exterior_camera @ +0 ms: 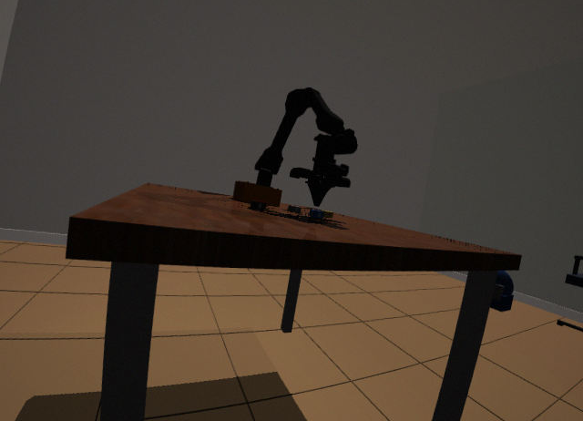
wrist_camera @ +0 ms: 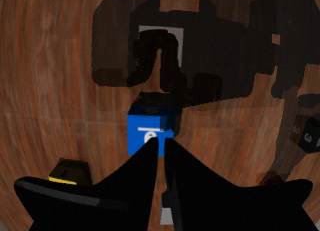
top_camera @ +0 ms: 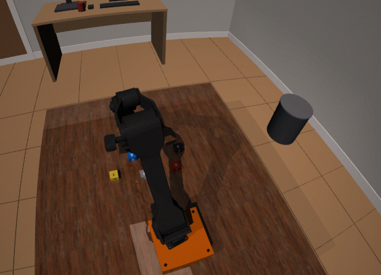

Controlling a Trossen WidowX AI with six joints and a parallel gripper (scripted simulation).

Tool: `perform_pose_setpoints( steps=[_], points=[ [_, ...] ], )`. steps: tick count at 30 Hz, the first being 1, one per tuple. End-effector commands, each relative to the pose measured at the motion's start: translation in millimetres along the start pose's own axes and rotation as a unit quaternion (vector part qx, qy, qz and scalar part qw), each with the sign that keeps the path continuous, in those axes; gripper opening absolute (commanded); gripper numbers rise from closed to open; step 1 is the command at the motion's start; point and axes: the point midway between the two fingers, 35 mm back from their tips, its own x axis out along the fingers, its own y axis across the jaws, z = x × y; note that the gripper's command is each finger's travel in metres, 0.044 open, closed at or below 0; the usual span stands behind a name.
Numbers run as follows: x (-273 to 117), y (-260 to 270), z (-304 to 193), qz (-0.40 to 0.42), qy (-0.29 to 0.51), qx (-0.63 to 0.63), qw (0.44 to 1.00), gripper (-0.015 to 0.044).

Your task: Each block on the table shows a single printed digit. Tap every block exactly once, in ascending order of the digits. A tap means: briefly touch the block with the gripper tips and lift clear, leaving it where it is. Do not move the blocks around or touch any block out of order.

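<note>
My gripper (exterior_camera: 317,204) (wrist_camera: 160,143) is shut with nothing between its tips. It hangs just above the blue block (top_camera: 132,156) (exterior_camera: 316,213) (wrist_camera: 136,141), whose barred digit the tips partly cover in the wrist view. The yellow block (top_camera: 114,175) (wrist_camera: 70,180) shows a 1. The grey block (top_camera: 142,174) (exterior_camera: 294,209) (wrist_camera: 166,217) is partly hidden by the arm and by the fingers. The red block (top_camera: 176,165) lies in shadow, its digit unclear. The black block (top_camera: 178,147) (wrist_camera: 312,136) shows a 3. The arm hides the gripper tips in the top view.
The arm's orange base (top_camera: 184,250) (exterior_camera: 257,192) stands at the near edge of the wooden table (top_camera: 77,211) (exterior_camera: 198,228). The arm's shadow falls over the red and black blocks. A dark cylinder (top_camera: 287,121) stands beyond the table's right side, and a desk (top_camera: 101,13) stands behind.
</note>
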Motion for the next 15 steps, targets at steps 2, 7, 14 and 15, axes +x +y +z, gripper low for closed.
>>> perform_pose_setpoints(
  steps=[2, 7, 14, 15],
  points=[
    [12.7, 0.0, -2.1, 0.000, 0.006, 0.002, 1.000, 0.0020],
    [18.1, 0.0, -2.4, 0.000, 0.006, 0.002, 1.000, 0.0020],
    [18.1, 0.0, -2.4, 0.000, 0.006, 0.002, 1.000, 0.0020],
    [18.1, 0.0, -2.4, 0.000, 0.006, 0.002, 1.000, 0.0020]
  ],
)
